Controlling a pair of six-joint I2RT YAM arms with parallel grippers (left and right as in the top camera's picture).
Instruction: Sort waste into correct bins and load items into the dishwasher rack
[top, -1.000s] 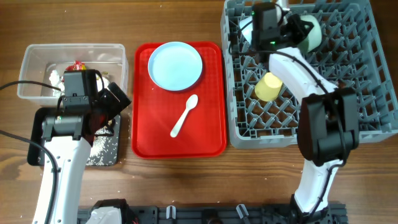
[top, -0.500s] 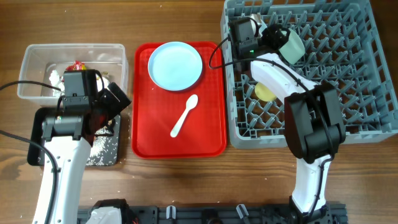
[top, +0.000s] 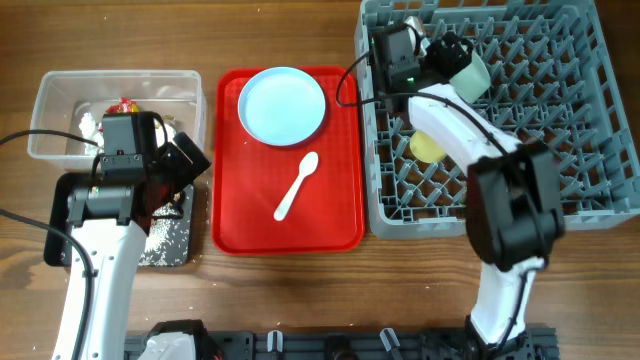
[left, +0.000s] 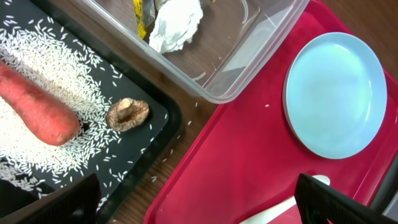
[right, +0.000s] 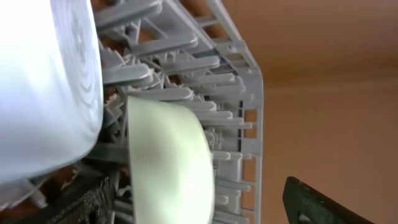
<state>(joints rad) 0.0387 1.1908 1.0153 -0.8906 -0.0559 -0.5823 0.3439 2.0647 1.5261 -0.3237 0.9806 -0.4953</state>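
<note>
My right gripper hovers over the far left of the grey dishwasher rack, open. Between its wide jaws a pale green bowl stands on edge among the pegs, beside a second pale blue bowl. A yellow cup lies lower in the rack. My left gripper hangs open and empty over the gap between the black tray and the red tray. The black tray holds a carrot, rice and a brown lump. Tissue lies in the clear tub.
On the red tray sit the pale blue plate and the white spoon. A red wrapper shows in the clear tub. The left arm covers part of the black tray.
The right arm carried the green bowl leftward across the rack, then its jaws opened and let the bowl go. The left arm has not moved.
</note>
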